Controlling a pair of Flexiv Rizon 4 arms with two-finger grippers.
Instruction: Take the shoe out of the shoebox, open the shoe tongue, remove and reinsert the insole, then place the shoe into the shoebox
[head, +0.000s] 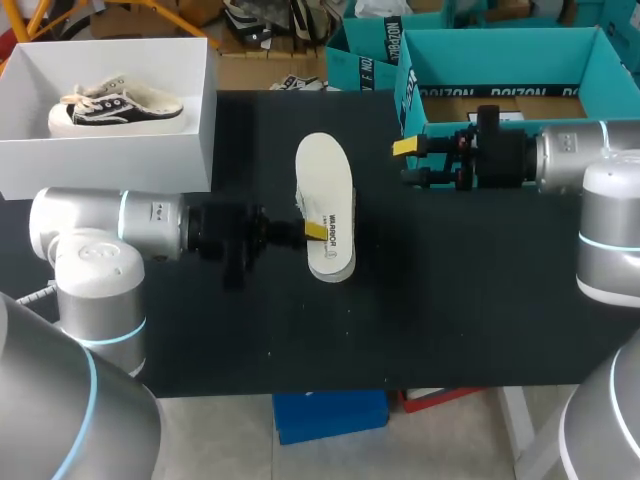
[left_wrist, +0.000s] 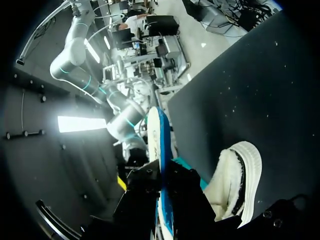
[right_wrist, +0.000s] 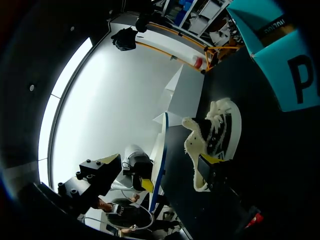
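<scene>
While the black table (head: 450, 300) lies under both arms, the white shoebox (head: 110, 150) sits at its far left corner and a teal box (head: 500, 50) at its far right. In the head view one shoe (head: 115, 105), black and white with a pale fleecy lining, lies inside the shoebox. Both wrist views show another such shoe (left_wrist: 237, 180) on the dark tabletop below the insole, which mostly hides it in the head view.

The white insole (head: 325, 180) is over the middle of the table, clear of the top. The left gripper (head: 315, 230) is clamped on its edge near one end. The left wrist view shows the insole edge-on between the fingers, one face blue.

The right gripper (head: 408, 163) hangs near the teal box, well apart from the insole, with its fingers spread wide and nothing between them.

Dark print crosses the insole by the yellow fingertip, and pale lettering runs along a black band on the teal box.
</scene>
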